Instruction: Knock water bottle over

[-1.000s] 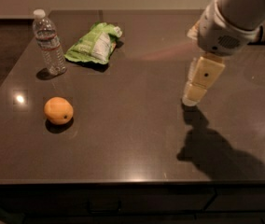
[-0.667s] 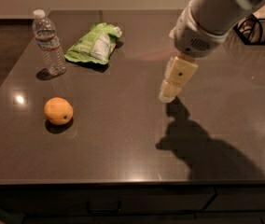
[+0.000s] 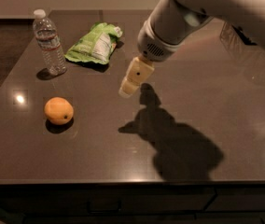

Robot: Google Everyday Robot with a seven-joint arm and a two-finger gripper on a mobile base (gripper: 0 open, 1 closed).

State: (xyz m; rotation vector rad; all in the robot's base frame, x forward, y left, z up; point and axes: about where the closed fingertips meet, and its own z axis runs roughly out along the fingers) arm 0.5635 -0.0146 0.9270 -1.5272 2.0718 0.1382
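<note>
The cream-coloured two-finger gripper (image 3: 126,91) hangs above the middle of the dark, glossy stone-like counter (image 3: 76,162), pointing down and to the left at a slant. Its jaws are wide open; they hold nothing and touch nothing. The bulky white arm (image 3: 179,22) behind it comes in from the upper right and throws a broad dark shadow (image 3: 179,148) on the counter below and to the right of the gripper

The small clear ribbed plastic water bottle (image 3: 50,43) stands upright near the far left corner of the counter, its long axis vertical, the white screw cap on top and a thin pale label band with red round its middle. It is well apart from the gripper, to its left and farther back

Just right of the bottle lies a crumpled green snack bag (image 3: 95,44), flat on the counter, between bottle and arm. A round, matte orange fruit (image 3: 59,110) sits nearer the front, on the left, lower than the bottle and apart from it
</note>
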